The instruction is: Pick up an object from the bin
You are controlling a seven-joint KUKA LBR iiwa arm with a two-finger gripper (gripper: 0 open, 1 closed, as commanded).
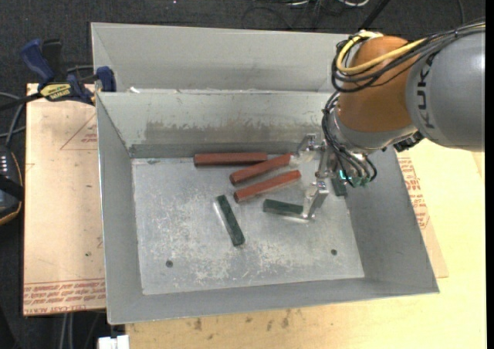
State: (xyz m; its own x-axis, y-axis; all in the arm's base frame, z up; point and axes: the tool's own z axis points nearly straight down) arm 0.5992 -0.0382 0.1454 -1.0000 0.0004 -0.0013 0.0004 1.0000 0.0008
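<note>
As the gripper (311, 208) sits low over the floor of the bin (185, 262), right of the bin's middle, the step in hand is judged to be the approach to a grasp, not the lift. Its tip is placed at the right end of a short green bar (279, 206), which lies flat just right of the bin's centre. Whether that end is touched or only neared cannot be told. Jaw state also cannot be told from this angle, so neither spread nor pinching is claimed. Nothing is seen raised off the bin floor, so the pick is rated not yet done.

Other contents, placed by the bin:
- A second green bar (229, 220) lies slanted at the bin's centre, slightly toward the front wall.
- A long red bar (230, 159) lies nearly parallel to the back wall.
- Two shorter red bars (258, 171) (266, 185) lie slanted just behind the bin's centre. The nearer one is close to the green bar but apart from it.

Next move, as a judgement:
- The jaws should be set astride the green bar across its narrow width, then closed, and a straight lift made.
- The bar is thin and flat on metal, so a low, square descent is called for.
- A grip at the very end risks pivot or slip-out.
- The nearer red bar should be kept out of the closing path.
</note>
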